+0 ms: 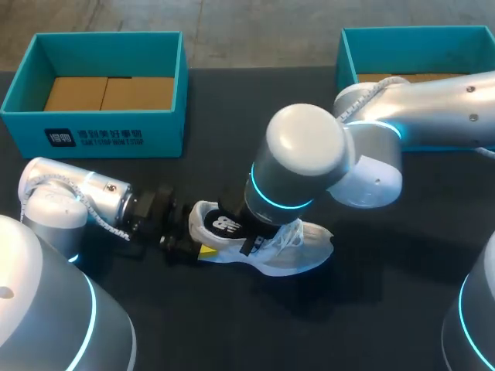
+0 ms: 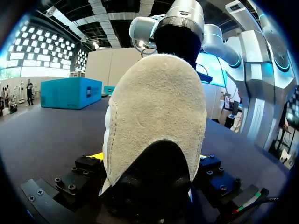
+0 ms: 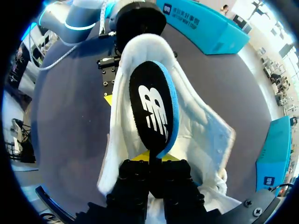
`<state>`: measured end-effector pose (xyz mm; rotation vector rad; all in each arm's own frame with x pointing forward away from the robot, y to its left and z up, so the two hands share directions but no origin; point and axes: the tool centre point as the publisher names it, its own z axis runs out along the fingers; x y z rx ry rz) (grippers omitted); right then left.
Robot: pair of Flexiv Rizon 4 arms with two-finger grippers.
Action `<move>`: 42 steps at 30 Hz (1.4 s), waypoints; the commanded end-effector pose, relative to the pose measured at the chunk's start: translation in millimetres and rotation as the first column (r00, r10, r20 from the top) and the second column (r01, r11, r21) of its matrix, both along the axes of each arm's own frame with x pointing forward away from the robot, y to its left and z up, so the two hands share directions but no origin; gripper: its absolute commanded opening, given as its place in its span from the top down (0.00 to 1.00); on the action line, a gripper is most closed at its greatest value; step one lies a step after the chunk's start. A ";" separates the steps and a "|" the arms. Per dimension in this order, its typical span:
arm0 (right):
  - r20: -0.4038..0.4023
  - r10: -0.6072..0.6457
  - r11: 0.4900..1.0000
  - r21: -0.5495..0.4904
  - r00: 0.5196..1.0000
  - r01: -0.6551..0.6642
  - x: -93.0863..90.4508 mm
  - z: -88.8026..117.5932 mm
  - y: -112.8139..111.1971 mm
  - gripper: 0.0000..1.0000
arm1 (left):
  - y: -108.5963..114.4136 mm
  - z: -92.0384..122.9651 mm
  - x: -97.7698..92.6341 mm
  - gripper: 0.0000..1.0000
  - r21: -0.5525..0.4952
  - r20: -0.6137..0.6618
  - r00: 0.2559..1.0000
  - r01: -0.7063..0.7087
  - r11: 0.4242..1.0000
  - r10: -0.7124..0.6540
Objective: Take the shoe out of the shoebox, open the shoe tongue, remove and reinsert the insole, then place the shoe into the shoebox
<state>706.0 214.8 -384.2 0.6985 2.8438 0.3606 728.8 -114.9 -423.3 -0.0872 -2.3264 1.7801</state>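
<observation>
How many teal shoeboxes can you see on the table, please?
2. The left shoebox stands open at the far left in the head view. The right shoebox is at the far right, partly hidden behind the right arm. No others show.

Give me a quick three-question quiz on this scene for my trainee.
1. Fill in: the left gripper grips the shoe at its ____.
2. The insole is held by: A. the left gripper B. the right gripper C. nothing.
3. True or false: the shoe lies inside a box.
Key: 1 heel; 2 B; 3 false, it lies on the table.
</observation>
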 end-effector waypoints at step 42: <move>0.041 0.095 0.994 0.055 0.995 -0.097 25.4 40.3 -0.8 0.68 | 2.7 -3.7 1.5 1.00 0.001 0.000 1.000 -0.002 1.000 0.002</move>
